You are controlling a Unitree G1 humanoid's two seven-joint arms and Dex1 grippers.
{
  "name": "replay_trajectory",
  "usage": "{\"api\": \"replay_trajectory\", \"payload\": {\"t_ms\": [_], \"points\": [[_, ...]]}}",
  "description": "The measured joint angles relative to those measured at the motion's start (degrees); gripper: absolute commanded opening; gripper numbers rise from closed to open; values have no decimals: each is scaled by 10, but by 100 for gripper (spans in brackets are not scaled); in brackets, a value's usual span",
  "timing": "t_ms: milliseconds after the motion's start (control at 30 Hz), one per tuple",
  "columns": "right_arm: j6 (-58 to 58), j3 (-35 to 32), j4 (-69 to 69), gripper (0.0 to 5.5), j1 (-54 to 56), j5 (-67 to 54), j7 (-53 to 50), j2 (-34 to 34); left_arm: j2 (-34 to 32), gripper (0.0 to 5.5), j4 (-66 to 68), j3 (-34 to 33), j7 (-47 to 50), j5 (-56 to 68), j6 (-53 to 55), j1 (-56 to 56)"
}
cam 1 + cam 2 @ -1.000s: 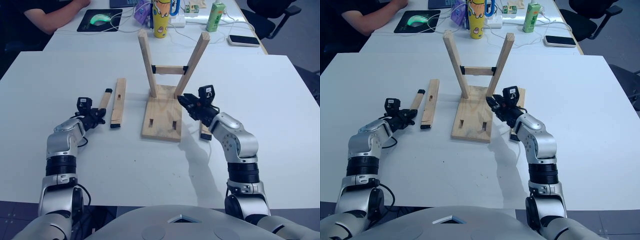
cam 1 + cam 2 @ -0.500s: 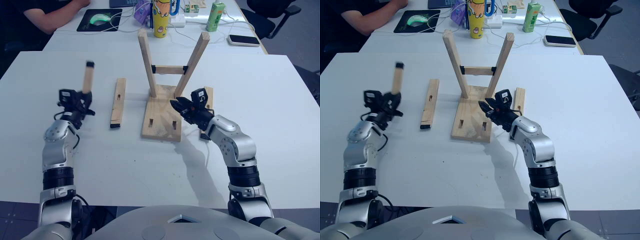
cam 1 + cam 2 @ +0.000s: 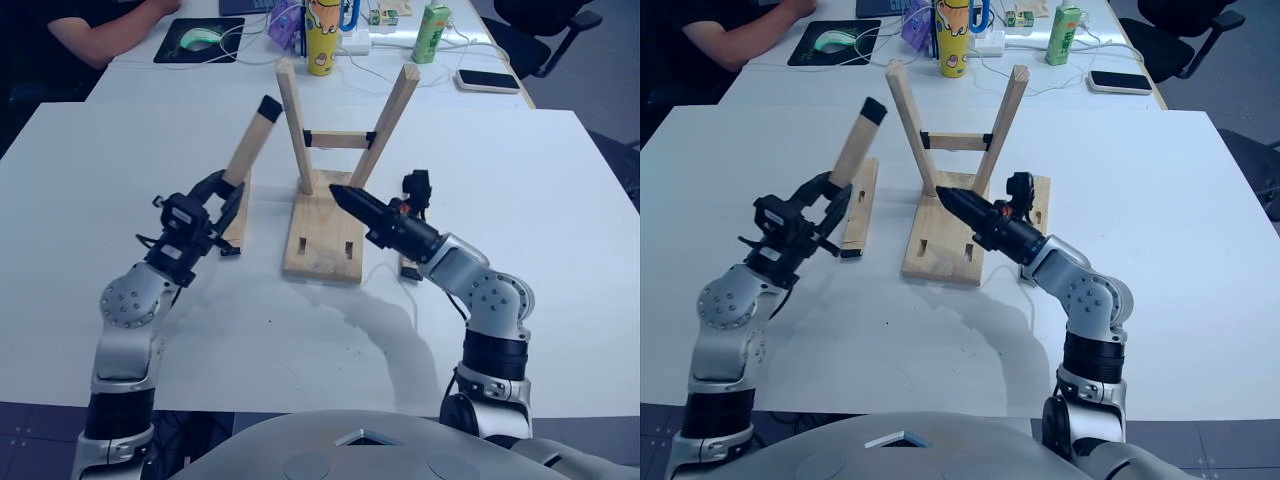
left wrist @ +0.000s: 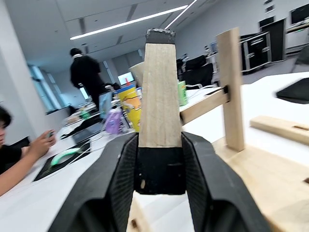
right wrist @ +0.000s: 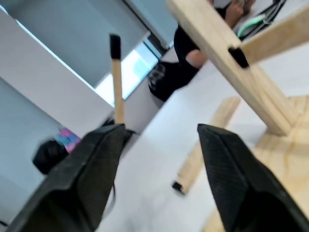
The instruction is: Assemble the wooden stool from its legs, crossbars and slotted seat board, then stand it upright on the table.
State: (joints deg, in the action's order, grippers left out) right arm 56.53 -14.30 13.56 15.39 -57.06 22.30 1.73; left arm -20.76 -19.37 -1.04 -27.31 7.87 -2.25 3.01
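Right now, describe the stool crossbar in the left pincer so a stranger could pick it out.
On the white table, look left of the seat board bearing two standing legs. The held crossbar rises tilted from the left pincer, black cap uppermost; its neighbour lies flat.

— What room surrounds the work?
— A white table (image 3: pixel 560 200). Beyond its far edge, a second desk (image 3: pixel 150 80) holds a yellow cup (image 3: pixel 322 45), green carton (image 3: pixel 431 33) and phone (image 3: pixel 487 80). A black office chair (image 3: pixel 545 35) stands past its right corner. Ceiling light strips (image 4: pixel 125 21) run overhead.
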Motion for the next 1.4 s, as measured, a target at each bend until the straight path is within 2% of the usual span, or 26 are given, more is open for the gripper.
{"api": "replay_trajectory", "payload": {"t_ms": [167, 567, 1133, 1333, 1367, 1400], "points": [[0, -5, -5, 300, 22, -47, -47, -34, 13, 134, -1, 39, -2, 0, 10, -5], [-35, 0, -37, 300, 57, -67, -68, -46, 24, 134, -1, 78, -27, 24, 40, -5], [-49, 5, -52, 44, 58, -73, -79, -43, 20, 134, -13, 87, -42, 34, 55, -3], [-57, 13, -53, 41, 58, -65, -82, -34, 23, 134, -9, 89, -38, 21, 49, -2], [-58, 14, -55, 41, 58, -64, -84, -33, 25, 171, -6, 91, -36, 20, 49, -2], [-60, 16, -56, 41, 58, -63, -85, -33, 27, 180, -3, 91, -34, 20, 49, -2]]}}
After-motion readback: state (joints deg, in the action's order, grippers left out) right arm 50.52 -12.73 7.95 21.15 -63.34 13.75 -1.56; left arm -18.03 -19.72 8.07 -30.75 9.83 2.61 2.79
